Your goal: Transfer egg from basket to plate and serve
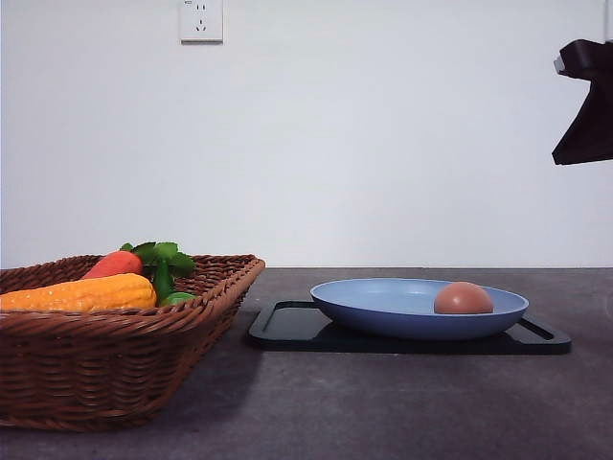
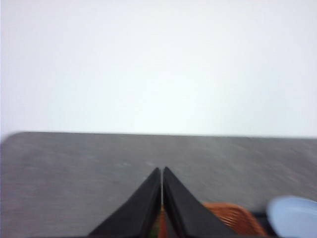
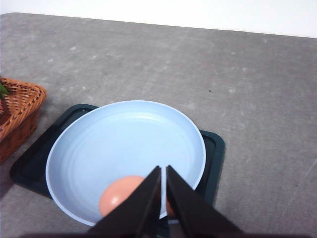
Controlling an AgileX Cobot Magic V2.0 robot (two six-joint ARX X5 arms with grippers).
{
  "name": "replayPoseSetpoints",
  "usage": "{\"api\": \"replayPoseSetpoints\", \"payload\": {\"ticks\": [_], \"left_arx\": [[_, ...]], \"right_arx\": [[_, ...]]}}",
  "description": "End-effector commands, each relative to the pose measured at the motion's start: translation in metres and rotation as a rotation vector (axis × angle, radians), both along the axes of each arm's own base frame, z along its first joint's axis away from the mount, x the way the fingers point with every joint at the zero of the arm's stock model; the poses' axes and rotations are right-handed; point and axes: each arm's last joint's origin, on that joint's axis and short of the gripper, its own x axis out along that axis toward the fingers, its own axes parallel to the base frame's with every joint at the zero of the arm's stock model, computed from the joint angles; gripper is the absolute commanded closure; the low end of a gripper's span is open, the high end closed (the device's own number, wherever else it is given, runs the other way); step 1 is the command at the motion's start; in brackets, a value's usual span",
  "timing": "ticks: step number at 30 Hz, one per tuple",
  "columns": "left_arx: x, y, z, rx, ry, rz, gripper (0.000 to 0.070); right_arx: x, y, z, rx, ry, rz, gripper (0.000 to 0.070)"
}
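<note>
The brownish-pink egg (image 1: 464, 298) lies in the right part of the light-blue plate (image 1: 383, 302). The wicker basket (image 1: 115, 355) stands at the front left. In the right wrist view my right gripper (image 3: 164, 168) is shut and empty, hanging above the egg (image 3: 119, 194) and the near side of the plate (image 3: 124, 144), well clear of both. My left gripper (image 2: 162, 169) is also shut with nothing in it, raised over the table; a corner of the basket (image 2: 233, 218) and the plate's edge (image 2: 294, 215) show below it.
The plate sits on a flat black tray (image 1: 287, 326). In the basket lie a yellow corn cob (image 1: 81, 292), a red-orange carrot (image 1: 113, 264) with green leaves and a green vegetable. A dark part of my right arm (image 1: 584, 105) hangs high at the right.
</note>
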Motion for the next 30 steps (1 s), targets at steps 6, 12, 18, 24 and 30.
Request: {"api": "replayPoseSetpoints", "payload": {"ticks": [6,12,18,24,30], "left_arx": [[0.009,0.011,-0.047,-0.016,0.048,0.183,0.0700],[0.024,0.014,-0.084,-0.021,0.104,0.232,0.0700],[0.033,0.014,-0.115,-0.022,0.148,0.232,0.0700],[0.034,0.014,-0.127,-0.015,0.190,0.232,0.0700],[0.034,0.014,-0.126,-0.016,0.186,0.232,0.0700]], "right_arx": [[0.001,0.001,0.003,0.019,-0.007,-0.003,0.0700],[0.001,0.001,0.003,0.019,-0.007,-0.003,0.0700],[0.001,0.001,0.003,0.019,-0.007,-0.003,0.0700],[0.001,0.001,0.003,0.019,-0.007,-0.003,0.0700],[0.001,0.001,0.003,0.019,-0.007,-0.003,0.0700]]}}
